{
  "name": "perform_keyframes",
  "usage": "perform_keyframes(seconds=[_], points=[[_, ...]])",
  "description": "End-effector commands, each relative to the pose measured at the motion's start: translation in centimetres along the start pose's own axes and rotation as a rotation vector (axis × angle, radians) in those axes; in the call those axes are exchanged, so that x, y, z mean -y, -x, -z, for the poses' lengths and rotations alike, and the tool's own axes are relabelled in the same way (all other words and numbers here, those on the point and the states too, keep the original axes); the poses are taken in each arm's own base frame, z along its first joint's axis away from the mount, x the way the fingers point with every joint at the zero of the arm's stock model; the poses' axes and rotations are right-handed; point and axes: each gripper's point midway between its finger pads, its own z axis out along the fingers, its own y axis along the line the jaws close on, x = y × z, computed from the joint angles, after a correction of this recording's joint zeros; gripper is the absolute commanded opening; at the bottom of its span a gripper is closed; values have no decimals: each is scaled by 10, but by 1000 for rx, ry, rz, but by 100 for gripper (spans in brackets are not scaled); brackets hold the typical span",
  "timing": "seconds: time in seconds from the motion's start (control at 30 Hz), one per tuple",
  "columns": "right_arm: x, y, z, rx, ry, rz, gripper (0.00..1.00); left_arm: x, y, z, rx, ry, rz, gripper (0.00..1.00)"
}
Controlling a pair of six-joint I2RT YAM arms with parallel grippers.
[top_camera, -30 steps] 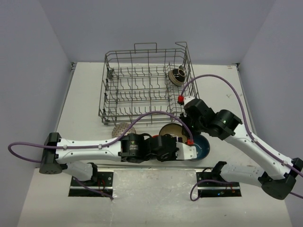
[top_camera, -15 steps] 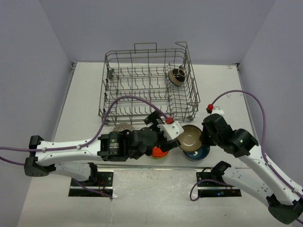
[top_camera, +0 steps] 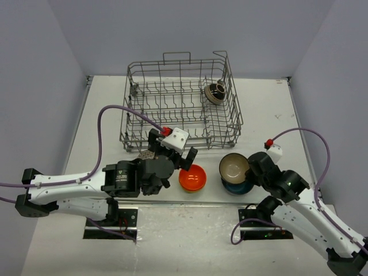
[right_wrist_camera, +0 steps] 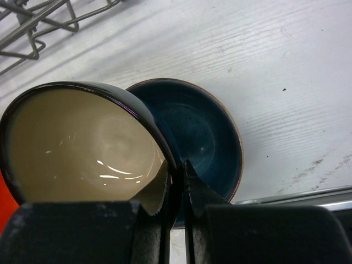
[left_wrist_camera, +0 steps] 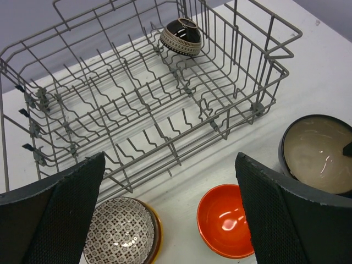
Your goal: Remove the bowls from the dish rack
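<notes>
Right hand (right_wrist_camera: 176,170) clamped on rim of black-and-cream bowl (right_wrist_camera: 82,143), over teal bowl (right_wrist_camera: 198,132) on table (top_camera: 270,109), right of orange bowl (top_camera: 192,177). Left hand (left_wrist_camera: 169,165) spread wide, holding nothing. Dark banded bowl (top_camera: 215,92) in dish rack (top_camera: 179,102), far-right corner.

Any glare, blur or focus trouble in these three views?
Top external: even light, sharp, soft shadows. Left wrist: small glare spots inside the orange bowl; the left fingers loom dark at the lower corners. Right wrist: streaky highlights in the black-and-cream bowl; the right fingers, very near, look soft.

1 bowl (top_camera: 215,92) in rack (top_camera: 167,106), 4 outside
</notes>
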Motion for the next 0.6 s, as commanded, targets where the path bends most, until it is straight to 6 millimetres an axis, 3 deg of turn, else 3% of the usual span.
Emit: perform_keyframes(seconds=[0.0, 0.23, 0.57], points=[[-12, 33, 2, 160, 47, -212, 0, -15, 4, 3, 31, 43, 97, 100], [-4, 7, -17, 57, -26, -209, 0, -12, -7, -2, 28, 24, 97, 100], [-5, -21, -26, -53, -21, -235, 0, -5, -23, -17, -2, -17, 92, 100]])
